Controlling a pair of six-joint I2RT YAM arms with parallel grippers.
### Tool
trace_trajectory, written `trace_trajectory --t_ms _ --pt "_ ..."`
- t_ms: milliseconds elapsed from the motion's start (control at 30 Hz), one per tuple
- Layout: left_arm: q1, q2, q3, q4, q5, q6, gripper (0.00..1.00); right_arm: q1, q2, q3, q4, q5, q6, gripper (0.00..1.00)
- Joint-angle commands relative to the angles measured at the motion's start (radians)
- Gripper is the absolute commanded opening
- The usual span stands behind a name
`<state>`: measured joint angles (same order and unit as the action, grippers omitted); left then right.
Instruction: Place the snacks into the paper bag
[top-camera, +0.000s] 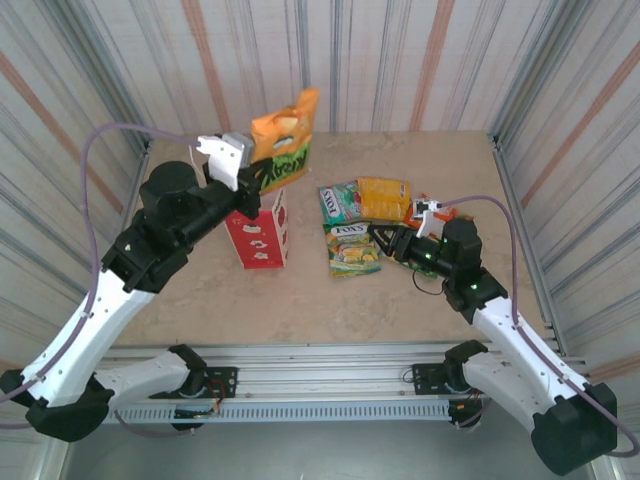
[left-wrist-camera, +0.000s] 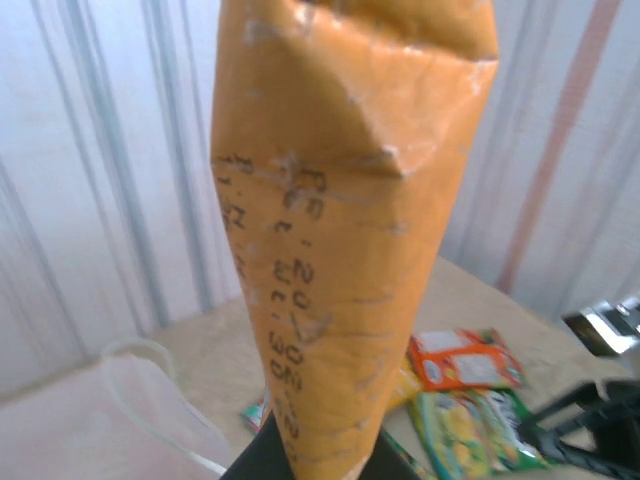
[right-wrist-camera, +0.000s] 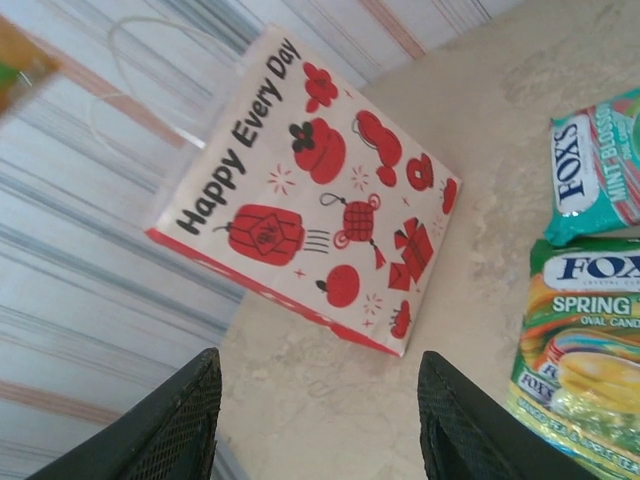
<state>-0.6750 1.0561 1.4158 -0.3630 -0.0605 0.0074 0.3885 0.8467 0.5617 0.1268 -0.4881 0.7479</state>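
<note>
I have the left gripper (top-camera: 256, 176) closed on the lower end of the large orange pouch (top-camera: 285, 138), holding it upright in the air just above the paper bag (top-camera: 262, 236). The pouch is not inside the bag. In the left wrist view its creased orange back (left-wrist-camera: 340, 250) rises straight up from the fingers. The bag stands left of the table's centre, well back from the near edge. Its printed face (right-wrist-camera: 300, 210) reads "Happy Every Day". I cannot tell what is in it, since my arm covers the mouth from above. The right gripper (top-camera: 376, 236) is held well above the table with its jaws half open and nothing between them (right-wrist-camera: 320, 420), just beside the green FOX'S packet (top-camera: 352, 250). Beyond that, toward the far edge, the mint FOX'S packet (top-camera: 340, 203) and a yellow packet (top-camera: 385, 197) lie flat on the table (top-camera: 300, 300), and a small orange packet (top-camera: 421, 210) lies nearer the right edge.
</note>
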Motion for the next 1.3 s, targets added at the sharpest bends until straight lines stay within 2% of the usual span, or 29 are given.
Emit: trace_trajectory --t_ms 0,233,300,400,533,733,967,1267 --pt "-0.005 0.042 0.079 0.02 -0.167 0.148 0.05 0.014 0.024 0.05 -0.032 0.014 -0.044 0.53" --pt "0.0 0.153 0.246 0.0 -0.451 0.266 0.06 0.039 0.061 0.058 -0.048 0.03 -0.056 0.53" --pt "0.012 0.183 0.298 -0.062 -0.52 0.248 0.07 0.047 0.068 0.06 -0.057 0.035 -0.06 0.53" --pt "0.052 0.22 0.378 -0.229 -0.535 0.151 0.07 0.054 0.08 0.062 -0.074 0.043 -0.067 0.53" --pt "0.126 0.271 0.468 -0.485 -0.473 -0.019 0.08 0.059 0.099 0.067 -0.082 0.042 -0.07 0.53" --pt "0.251 0.371 0.56 -0.759 -0.272 -0.225 0.07 0.071 0.137 0.088 -0.1 0.03 -0.082 0.52" --pt "0.265 0.474 0.592 -0.845 -0.123 -0.293 0.07 0.081 0.204 0.119 -0.116 0.021 -0.093 0.52" --pt "0.269 0.546 0.604 -0.885 -0.052 -0.33 0.08 0.093 0.227 0.124 -0.124 0.034 -0.091 0.52"
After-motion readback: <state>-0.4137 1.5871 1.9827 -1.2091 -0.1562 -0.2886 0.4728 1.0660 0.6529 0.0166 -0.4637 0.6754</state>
